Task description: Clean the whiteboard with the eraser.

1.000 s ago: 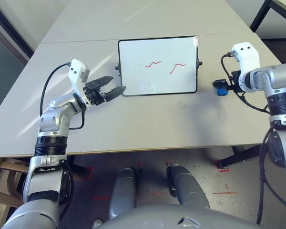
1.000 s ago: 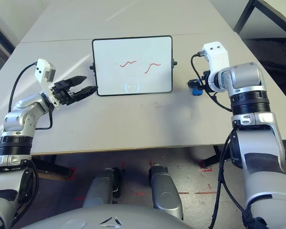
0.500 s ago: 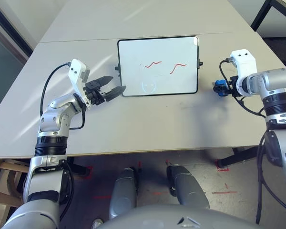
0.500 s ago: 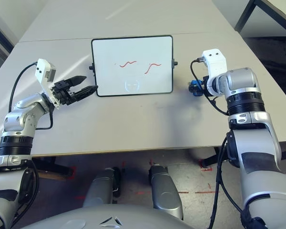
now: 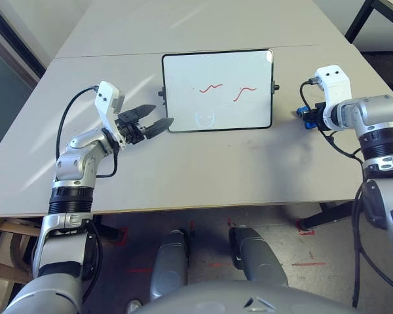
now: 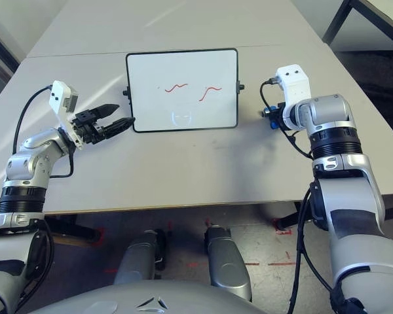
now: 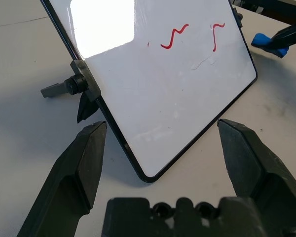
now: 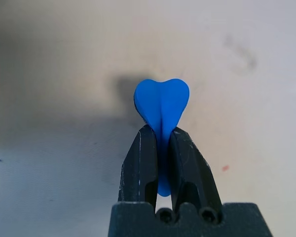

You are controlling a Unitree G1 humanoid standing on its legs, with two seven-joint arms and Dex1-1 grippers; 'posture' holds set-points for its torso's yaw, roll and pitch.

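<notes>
We are pinching the eraser (image 8: 161,106) in our right gripper (image 8: 160,148) just beside the whiteboard (image 5: 216,91) right edge, red squiggles (image 5: 226,90) lying leftward, while our left gripper (image 7: 160,136) is hanging spread at its near-left corner.

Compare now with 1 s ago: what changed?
The right gripper has shut on the eraser beside the whiteboard. The left gripper stays open at the board's near left corner; the red squiggles are untouched.
</notes>
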